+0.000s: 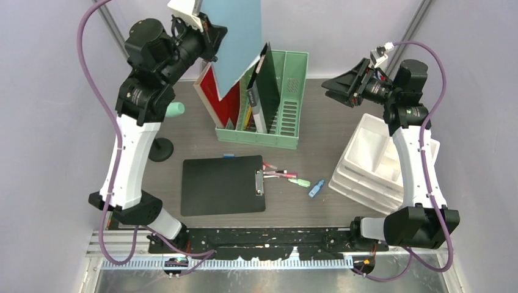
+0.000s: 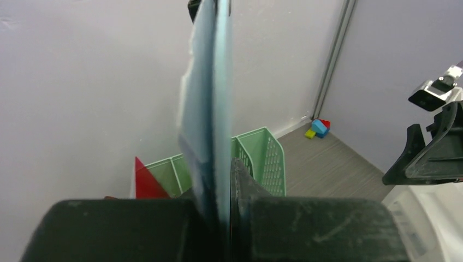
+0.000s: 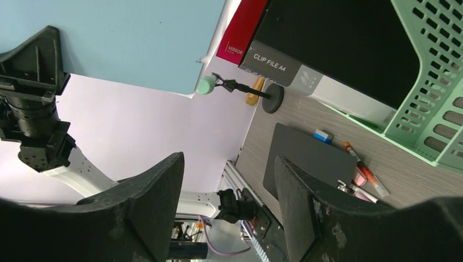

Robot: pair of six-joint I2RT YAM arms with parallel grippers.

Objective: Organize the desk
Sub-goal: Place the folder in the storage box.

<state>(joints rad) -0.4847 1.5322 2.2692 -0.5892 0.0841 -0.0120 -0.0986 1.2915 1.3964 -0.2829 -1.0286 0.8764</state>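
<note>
Pinching a pale blue flat card folder point(image 1: 235, 43) by its upper edge, the left gripper point(image 1: 203, 25) was closed tight on it, and the folder hung with its lower corner at the top of the mint-green slotted plastic file rack point(image 1: 287, 119). The right gripper point(image 1: 337, 89) stood open and empty above the white stacked plastic drawer unit point(image 1: 369, 155). The grey-brown wood-grain desk point(image 1: 305, 213) lay beneath both arms, with the rack at its far side and the drawers on its right.

The risk, as I judged it, lay in the descent. The blue folder's lower corner sat just beside a red hard-cover folder point(image 1: 214, 97) leaning in the rack, so it could snag there or on a divider and buckle. A thin edge grip might also let it pivot or slip.

Counted:
- one blue folder
- one red folder
- one black clip file point(image 1: 267, 85) in the rack
- one flat black clipboard point(image 1: 220, 186)
- one mint-green marker point(image 1: 299, 182)
- one small blue object point(image 1: 316, 188)
- one small blue eraser point(image 1: 229, 156)
- one black round-based stand point(image 1: 160, 149)

The pens point(image 1: 278, 174) beside the clip were too bunched to count.
</note>
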